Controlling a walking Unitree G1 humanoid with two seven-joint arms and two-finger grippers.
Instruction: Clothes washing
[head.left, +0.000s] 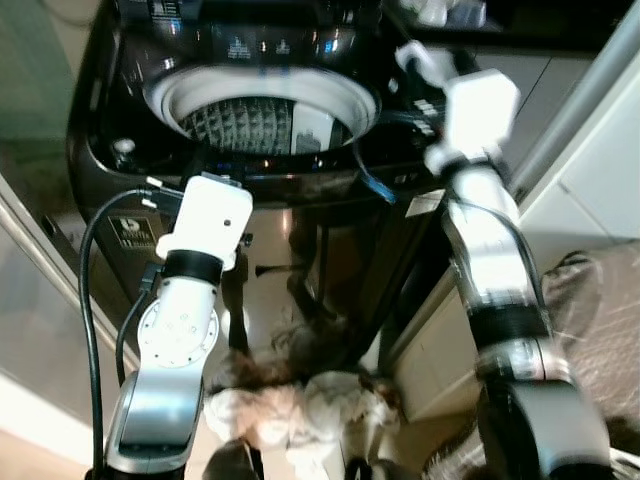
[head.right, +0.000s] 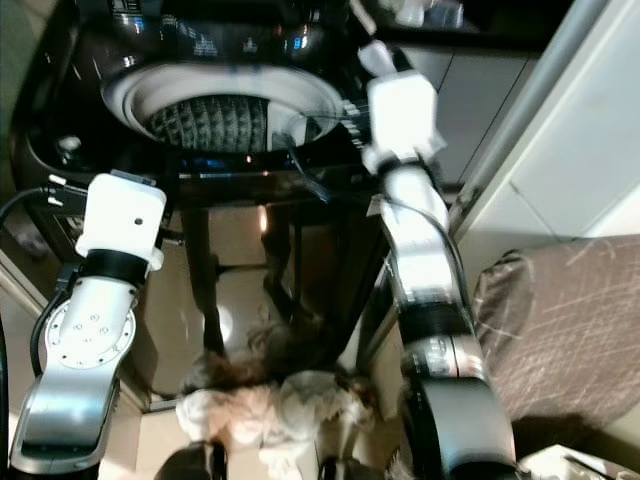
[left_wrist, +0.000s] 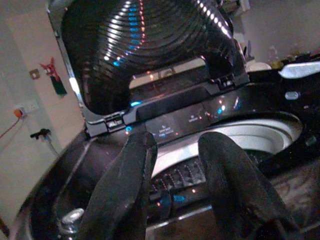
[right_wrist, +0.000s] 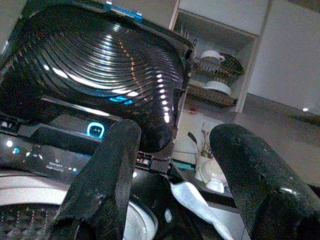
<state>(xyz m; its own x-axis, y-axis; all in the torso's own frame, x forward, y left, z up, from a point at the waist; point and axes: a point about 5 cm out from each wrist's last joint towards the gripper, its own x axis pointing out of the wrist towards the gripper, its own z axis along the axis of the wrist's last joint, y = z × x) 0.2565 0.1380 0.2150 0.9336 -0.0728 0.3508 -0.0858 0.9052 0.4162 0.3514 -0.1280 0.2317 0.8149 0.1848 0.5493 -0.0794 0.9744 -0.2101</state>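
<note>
A black top-loading washing machine (head.left: 120, 150) stands before me with its ribbed lid (left_wrist: 145, 45) raised. Its steel drum (head.left: 245, 125) shows inside a white rim, with a white piece at the drum's right side. A heap of white and pinkish clothes (head.left: 290, 405) lies on the floor at the machine's foot, between my arms. My left arm (head.left: 205, 225) is held in front of the machine's front edge; the left gripper (left_wrist: 180, 142) is open, empty, and aimed at the lit control panel (left_wrist: 185, 120). My right arm (head.left: 470, 110) is raised over the machine's right corner; the right gripper (right_wrist: 177, 132) is open and empty.
White cabinets (head.left: 590, 170) close in on the right, and a brown patterned fabric (head.left: 600, 310) lies below them. A shelf with dishes (right_wrist: 215, 70) stands behind the machine. A black cable (head.left: 90, 300) loops at my left arm. A pale wall (left_wrist: 30, 125) runs along the left.
</note>
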